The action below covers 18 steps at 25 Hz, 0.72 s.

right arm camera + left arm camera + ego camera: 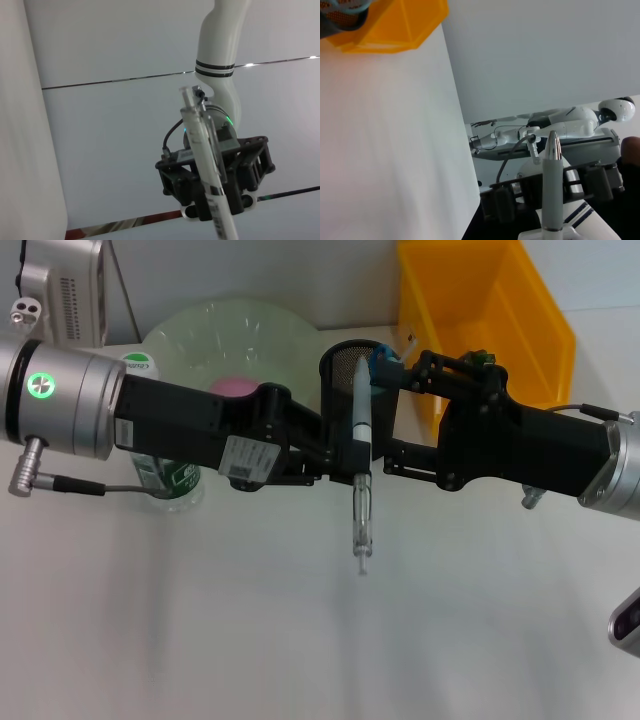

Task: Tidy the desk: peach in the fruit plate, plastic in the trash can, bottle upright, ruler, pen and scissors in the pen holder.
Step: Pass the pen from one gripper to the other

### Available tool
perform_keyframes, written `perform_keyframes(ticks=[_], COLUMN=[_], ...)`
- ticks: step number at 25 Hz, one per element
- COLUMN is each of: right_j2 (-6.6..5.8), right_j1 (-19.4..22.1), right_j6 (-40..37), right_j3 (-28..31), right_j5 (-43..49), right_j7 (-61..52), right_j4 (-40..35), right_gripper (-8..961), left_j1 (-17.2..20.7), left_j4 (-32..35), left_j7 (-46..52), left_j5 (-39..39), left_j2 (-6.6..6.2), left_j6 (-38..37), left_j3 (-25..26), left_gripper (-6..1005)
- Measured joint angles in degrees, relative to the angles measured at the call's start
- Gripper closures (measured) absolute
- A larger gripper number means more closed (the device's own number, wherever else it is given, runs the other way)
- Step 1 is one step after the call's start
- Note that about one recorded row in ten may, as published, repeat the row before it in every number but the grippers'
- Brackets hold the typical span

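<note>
Pen (pixel 361 455) btwn both hands, upright

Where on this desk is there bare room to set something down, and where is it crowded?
Free: the wide white desk in front of both arms, below the pen. Crowded: the back edge, where fruit plate, pen holder and yellow bin stand close together, with the bottle under the left arm and both grippers, left gripper and right gripper, meeting at the pen.

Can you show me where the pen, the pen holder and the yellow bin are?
pen (pixel 361 415), head view, on its white barrel.
pen holder (pixel 338 355), head view, on its black mesh rim.
yellow bin (pixel 535 340), head view, on its right wall.
</note>
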<state>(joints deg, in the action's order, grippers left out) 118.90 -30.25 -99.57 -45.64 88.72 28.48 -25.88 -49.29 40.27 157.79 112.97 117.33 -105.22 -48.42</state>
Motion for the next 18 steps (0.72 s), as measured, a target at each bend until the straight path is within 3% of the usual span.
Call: perform_keyframes(ticks=[18], right_j2=[-0.17], right_j1=[-1.40], right_j6=[-0.07], right_j3=[0.12], right_j5=[0.04], right_j7=[2.76], right_j4=[1.17], right_gripper=[258], left_j1=[-0.89], left_j4=[-0.10], left_j7=[0.68], left_j5=[-0.09], left_j2=[-0.45], left_j6=[0.21], left_j3=[0.24], left_gripper=[868])
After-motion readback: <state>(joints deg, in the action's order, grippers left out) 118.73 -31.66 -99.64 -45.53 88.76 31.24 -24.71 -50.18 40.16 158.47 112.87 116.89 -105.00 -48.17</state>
